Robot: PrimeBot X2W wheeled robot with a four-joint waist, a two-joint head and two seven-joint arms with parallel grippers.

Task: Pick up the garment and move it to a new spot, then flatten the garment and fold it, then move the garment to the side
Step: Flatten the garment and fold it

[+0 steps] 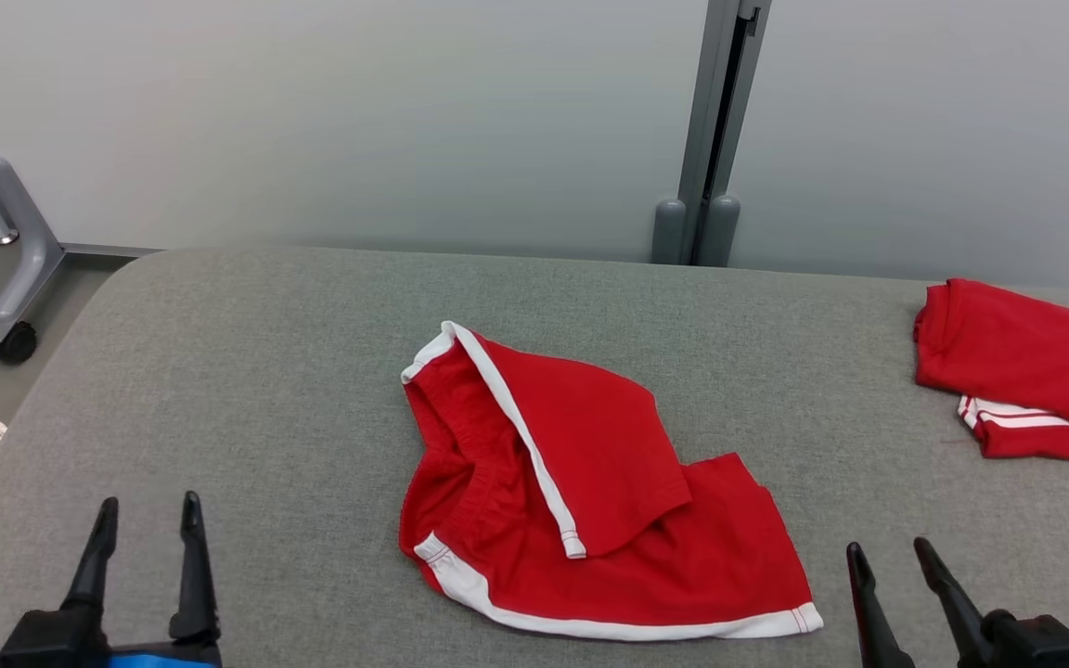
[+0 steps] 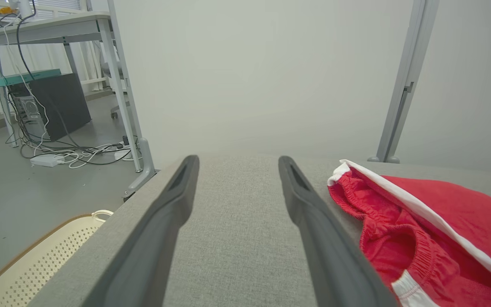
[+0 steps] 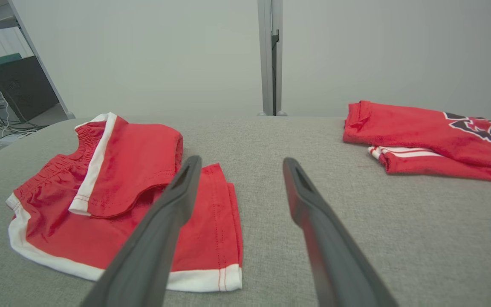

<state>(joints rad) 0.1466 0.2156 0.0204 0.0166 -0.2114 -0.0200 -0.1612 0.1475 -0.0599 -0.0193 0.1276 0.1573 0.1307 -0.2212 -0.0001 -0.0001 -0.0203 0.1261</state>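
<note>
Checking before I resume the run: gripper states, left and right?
Left gripper: open, holding nothing.
Right gripper: open, holding nothing, near the red shorts.
</note>
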